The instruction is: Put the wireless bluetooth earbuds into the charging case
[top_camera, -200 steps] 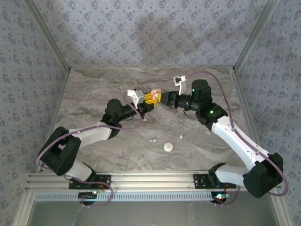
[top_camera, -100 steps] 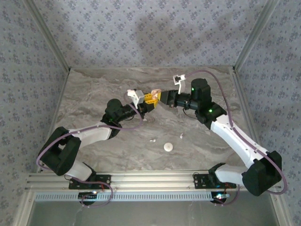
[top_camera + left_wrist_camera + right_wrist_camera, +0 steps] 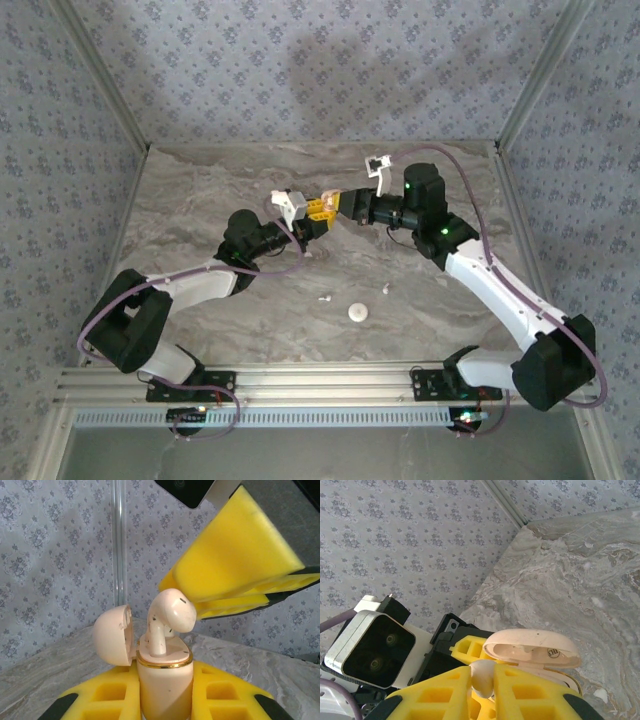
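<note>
Jaws on both arms are closed on something, and the coming move turns on how those two things line up.

Nearest the arm bases in the top view, two small pale marks lie well apart from both grippers on the table (image 3: 200, 200), at about 6 o'clock from where the grippers meet. A small round white piece (image 3: 358, 312) sits between them; what it is cannot be told.

Farther in, the left gripper (image 3: 165, 671) clamps the charging case (image 3: 165, 692) upright between its yellow foam fingers. The lid (image 3: 112, 635) is swung open to 9 o'clock.

Inside the gold rim (image 3: 165, 663) stands one earbud (image 3: 170, 615). Its stem points down at 6 o'clock into the case, and its bud rides well above the rim, leaning toward 2 o'clock.

Beyond it, the right gripper (image 3: 481, 679) reaches in from 2 o'clock and pinches that bud.

The stem's long axis runs close to the case's own upright axis, so the insertion looks started but not finished. The right arm, already holding the earbud, should press it straight toward 6 o'clock. Any sideways lean toward 2 o'clock could jam the stem against the rim.
</note>
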`<act>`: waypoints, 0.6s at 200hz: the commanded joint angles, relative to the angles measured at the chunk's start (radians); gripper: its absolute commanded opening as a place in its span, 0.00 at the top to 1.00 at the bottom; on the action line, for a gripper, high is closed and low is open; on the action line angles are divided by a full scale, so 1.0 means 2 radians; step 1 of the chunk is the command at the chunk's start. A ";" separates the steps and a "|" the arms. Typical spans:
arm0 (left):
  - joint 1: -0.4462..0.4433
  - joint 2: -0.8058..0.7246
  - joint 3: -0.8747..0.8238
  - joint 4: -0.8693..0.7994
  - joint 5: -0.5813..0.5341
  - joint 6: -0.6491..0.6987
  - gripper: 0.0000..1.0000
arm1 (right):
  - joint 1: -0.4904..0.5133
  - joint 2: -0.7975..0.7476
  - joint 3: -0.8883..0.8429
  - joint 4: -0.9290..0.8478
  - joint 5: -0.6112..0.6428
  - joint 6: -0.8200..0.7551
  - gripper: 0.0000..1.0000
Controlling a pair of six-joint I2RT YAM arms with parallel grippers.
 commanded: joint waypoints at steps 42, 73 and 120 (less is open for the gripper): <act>-0.003 -0.020 -0.001 0.011 0.008 0.012 0.89 | -0.004 0.006 0.021 -0.015 0.012 0.004 0.79; -0.004 -0.022 -0.002 0.009 0.009 0.014 0.89 | -0.005 0.011 0.024 -0.028 0.021 0.006 0.79; -0.004 -0.024 -0.003 0.013 0.016 0.015 0.89 | -0.006 0.019 0.028 -0.031 0.016 0.010 0.79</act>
